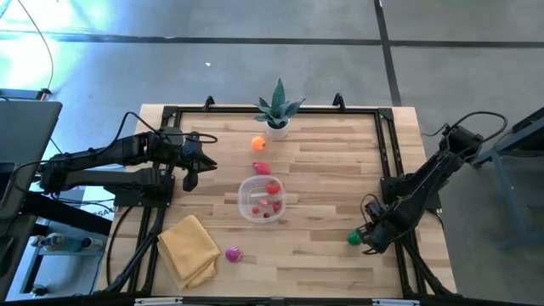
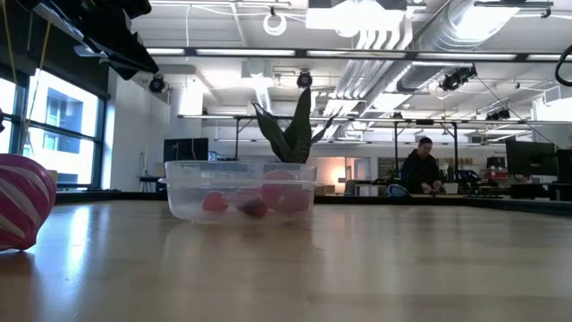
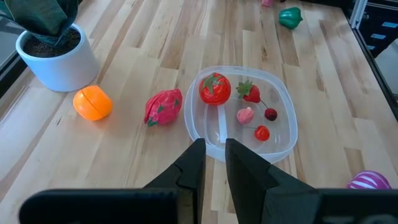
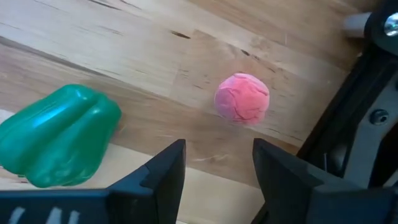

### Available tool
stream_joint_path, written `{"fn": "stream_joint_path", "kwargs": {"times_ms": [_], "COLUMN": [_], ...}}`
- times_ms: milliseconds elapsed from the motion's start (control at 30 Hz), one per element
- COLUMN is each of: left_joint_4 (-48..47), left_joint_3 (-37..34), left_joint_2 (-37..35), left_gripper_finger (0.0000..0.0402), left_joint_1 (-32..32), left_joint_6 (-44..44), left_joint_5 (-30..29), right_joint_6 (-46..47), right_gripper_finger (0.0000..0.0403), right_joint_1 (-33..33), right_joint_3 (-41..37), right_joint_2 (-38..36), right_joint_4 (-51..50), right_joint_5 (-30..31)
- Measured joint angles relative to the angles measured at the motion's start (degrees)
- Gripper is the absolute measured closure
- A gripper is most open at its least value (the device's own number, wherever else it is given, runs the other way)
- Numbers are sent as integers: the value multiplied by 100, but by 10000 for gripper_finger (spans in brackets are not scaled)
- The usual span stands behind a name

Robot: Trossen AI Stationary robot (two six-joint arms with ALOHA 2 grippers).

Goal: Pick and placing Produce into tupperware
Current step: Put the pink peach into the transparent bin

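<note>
Task looked partly done. The tupperware (image 3: 239,112) sat mid-counter and already held a tomato (image 3: 214,88), a strawberry (image 3: 250,92) and three smaller bits. Left out on the counter (image 1: 331,161): an orange piece (image 3: 92,102) and a magenta fruit (image 3: 163,106) just beside the tub, a striped pink one (image 1: 234,253) by the yellow cloth (image 1: 189,248), plus a green pepper (image 4: 56,134) and pink ball (image 4: 242,98) at the right edge. Right hand (image 4: 214,165) hovered there empty, fingers apart. Left hand (image 3: 212,165) hung near the tub, fingers almost together, holding nothing.
</note>
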Motion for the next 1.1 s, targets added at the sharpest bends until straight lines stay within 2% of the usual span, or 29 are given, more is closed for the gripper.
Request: {"fn": "stream_joint_path", "kwargs": {"times_ms": [433,633,800,1100], "left_joint_4": [0,0,1,0], "left_joint_3": [0,0,1,0], "left_joint_2": [2,0,1,0], "left_gripper_finger": [348,348,348,348], "left_joint_1": [-1,-1,-1,-1], "left_joint_6": [-1,-2,-1,-1], "left_joint_5": [0,0,0,0], "right_joint_6": [109,294,433,431], "right_gripper_finger": [173,171,171,171], "right_joint_1": [-4,-4,-4,-78], "right_joint_3": [0,-64,-430,-690], "right_joint_2": [0,1,2,1], "right_joint_4": [-265,-317,195,492], "right_joint_5": [152,306,302,270]}}
